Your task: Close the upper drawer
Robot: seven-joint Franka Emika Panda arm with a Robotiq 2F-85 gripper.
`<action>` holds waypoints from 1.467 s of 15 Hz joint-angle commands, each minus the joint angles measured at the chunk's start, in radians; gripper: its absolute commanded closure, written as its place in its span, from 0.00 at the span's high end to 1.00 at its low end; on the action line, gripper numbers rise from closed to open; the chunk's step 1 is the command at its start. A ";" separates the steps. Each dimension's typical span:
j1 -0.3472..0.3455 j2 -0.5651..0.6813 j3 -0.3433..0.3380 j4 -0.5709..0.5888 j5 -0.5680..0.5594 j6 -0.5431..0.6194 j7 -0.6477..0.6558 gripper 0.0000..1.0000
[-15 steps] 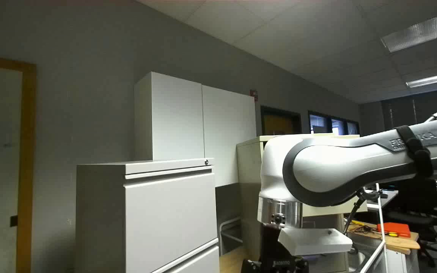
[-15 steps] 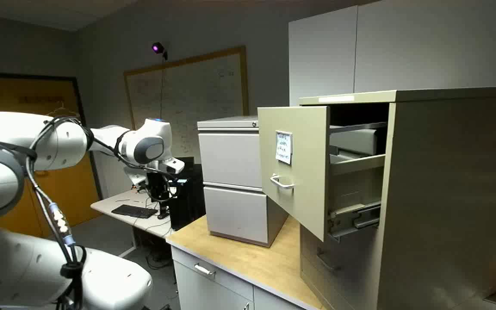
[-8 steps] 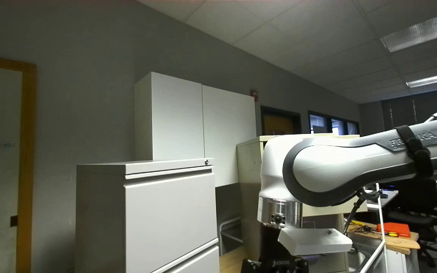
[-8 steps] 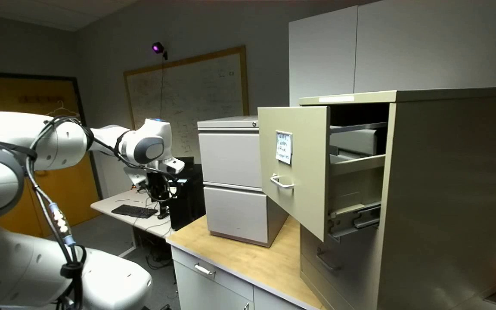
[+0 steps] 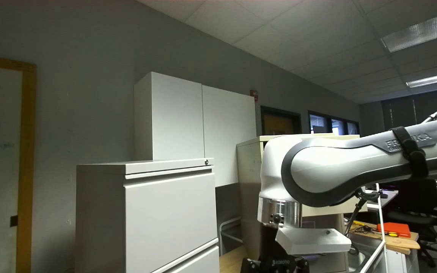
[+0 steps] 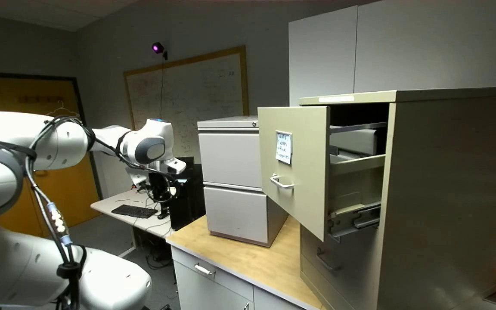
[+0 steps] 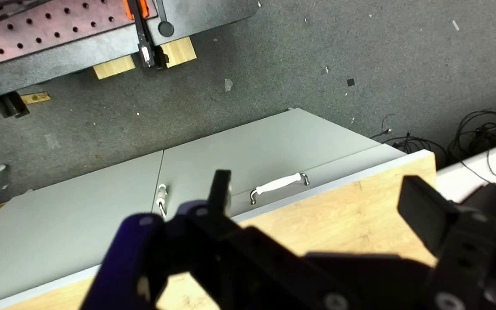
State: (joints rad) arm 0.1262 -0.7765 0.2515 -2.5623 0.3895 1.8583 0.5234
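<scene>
The upper drawer [image 6: 304, 181] of the narrow beige filing cabinet [image 6: 441, 185] is pulled well out, with a label and a metal handle [image 6: 281, 182] on its flat front. Boxes show inside it. In an exterior view the arm covers most of the drawer [image 5: 330, 211]. My gripper [image 7: 317, 189] is open, with nothing between its fingers, above the wooden counter. In an exterior view it points down, cut off by the lower edge [image 5: 275, 265]. In an exterior view the gripper [image 6: 158, 189] is dark and small, well apart from the drawer front.
A pale grey two-drawer cabinet [image 6: 235, 163] stands on the wooden counter [image 6: 230, 247] beside the open drawer. Below the counter is a grey base cabinet [image 7: 265, 146] with a white handle [image 7: 279, 183]. A desk with a keyboard [image 6: 134, 211] stands behind the arm. White wall cupboards [image 6: 424, 47] hang above.
The arm and wrist have shifted very slightly, a little to the right in one exterior view and to the left in another. The upper drawer has not moved.
</scene>
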 commanded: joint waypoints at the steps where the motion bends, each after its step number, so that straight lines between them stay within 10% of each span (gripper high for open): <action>1: -0.060 -0.005 0.031 0.012 -0.005 -0.005 0.106 1.00; 4: -0.106 -0.037 0.034 0.002 -0.019 0.007 0.210 0.98; 5: -0.123 -0.055 0.036 -0.003 -0.031 0.015 0.247 0.78; 16: -0.345 -0.206 -0.026 -0.035 -0.273 0.144 0.465 0.02; 22: -0.508 -0.167 -0.047 -0.001 -0.406 0.305 0.585 0.00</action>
State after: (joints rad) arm -0.3212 -0.9665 0.2035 -2.5864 0.0437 2.1026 1.0298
